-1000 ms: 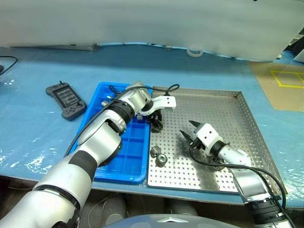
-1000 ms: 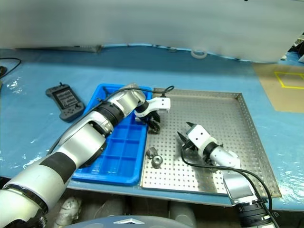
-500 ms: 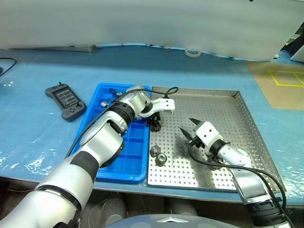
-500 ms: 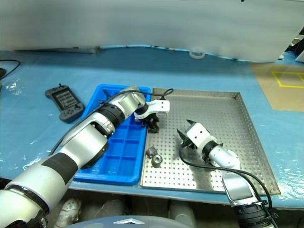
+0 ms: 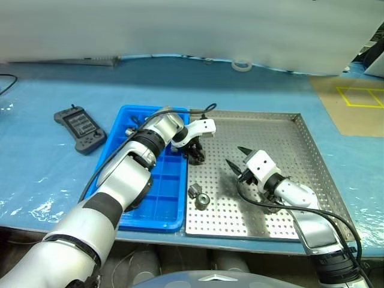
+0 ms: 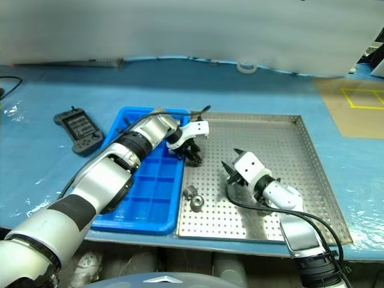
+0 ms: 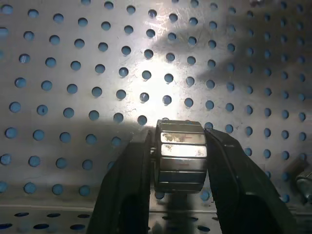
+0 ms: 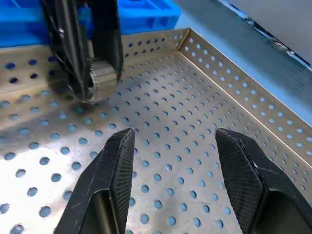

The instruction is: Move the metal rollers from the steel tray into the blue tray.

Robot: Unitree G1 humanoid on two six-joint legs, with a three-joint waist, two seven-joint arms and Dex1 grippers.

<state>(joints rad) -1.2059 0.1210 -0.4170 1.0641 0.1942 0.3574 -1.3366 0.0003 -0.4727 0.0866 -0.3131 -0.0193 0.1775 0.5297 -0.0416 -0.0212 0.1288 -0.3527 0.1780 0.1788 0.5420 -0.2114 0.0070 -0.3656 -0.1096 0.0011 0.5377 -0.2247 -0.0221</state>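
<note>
Since a second ago your left gripper (image 7: 179, 161) has closed its fingers on a metal roller (image 7: 180, 155), and it now pinches that roller just above the perforated floor of the steel tray (image 5: 282, 129), near the tray's edge beside the blue tray (image 5: 159, 198). Your right gripper (image 5: 237, 159) hangs empty over the middle of the steel tray with its fingers (image 8: 117, 165) spread apart. Two more rollers (image 5: 199, 196) lie together on the steel tray near its front left corner. A black handheld controller (image 5: 78, 127) sits on the blue table cover, left of the blue tray.
</note>
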